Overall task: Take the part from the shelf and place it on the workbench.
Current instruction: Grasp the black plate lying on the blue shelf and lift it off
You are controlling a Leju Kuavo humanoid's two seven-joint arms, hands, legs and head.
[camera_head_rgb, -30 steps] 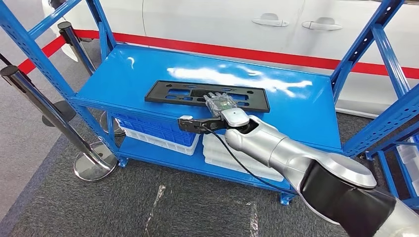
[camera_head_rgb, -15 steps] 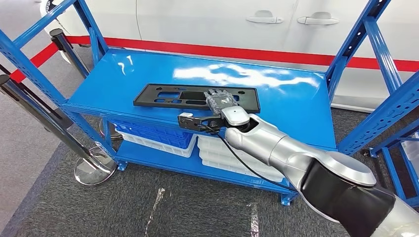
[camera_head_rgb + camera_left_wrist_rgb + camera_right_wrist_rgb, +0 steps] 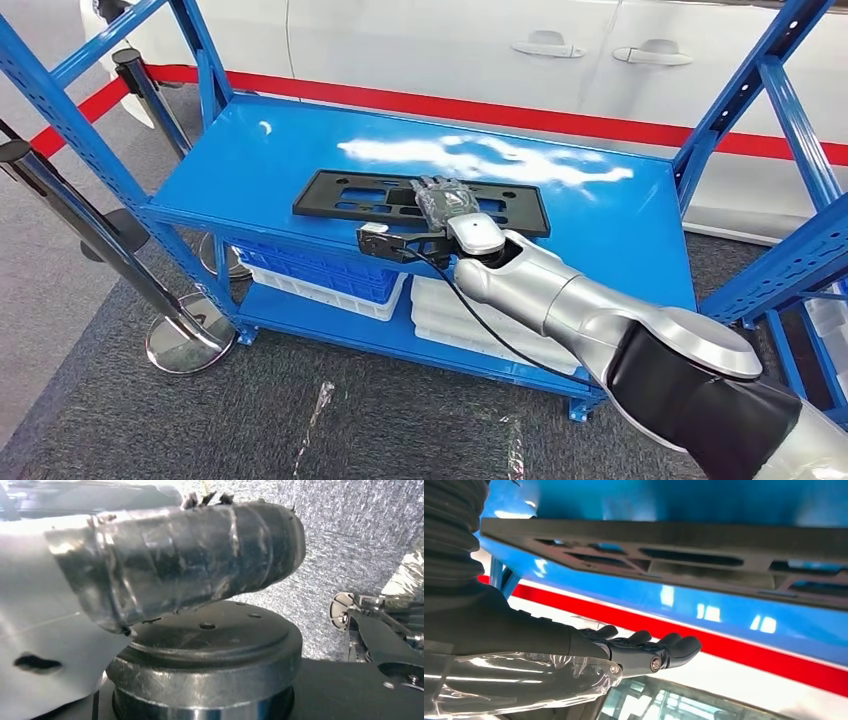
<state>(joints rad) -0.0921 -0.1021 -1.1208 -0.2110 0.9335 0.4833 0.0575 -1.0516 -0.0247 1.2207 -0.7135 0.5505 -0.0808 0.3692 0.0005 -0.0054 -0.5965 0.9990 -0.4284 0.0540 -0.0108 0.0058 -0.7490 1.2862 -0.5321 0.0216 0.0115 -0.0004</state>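
Note:
The part, a flat black rectangular frame with cut-outs [image 3: 345,194], lies on the top board of the blue shelf [image 3: 600,225]. My right hand [image 3: 443,203], wrapped in clear plastic, hovers over the part's middle on the outstretched silver arm. In the right wrist view its dark fingers [image 3: 659,650] are stretched out, with a gap between them and the part [image 3: 674,562], and nothing is held. The left wrist view has a dark tape-wrapped piece of my left hand [image 3: 190,555] above grey carpet; how its fingers lie is hidden.
Blue uprights [image 3: 745,85] frame the shelf on both sides. Blue and white bins [image 3: 320,272] sit on the lower board. Black stanchion posts with a chrome base [image 3: 185,338] stand at the left. A white car [image 3: 450,45] is parked behind a red band.
The whole picture sways slightly, so the camera has moved. My right hand stays over the middle of the part with its fingers stretched out.

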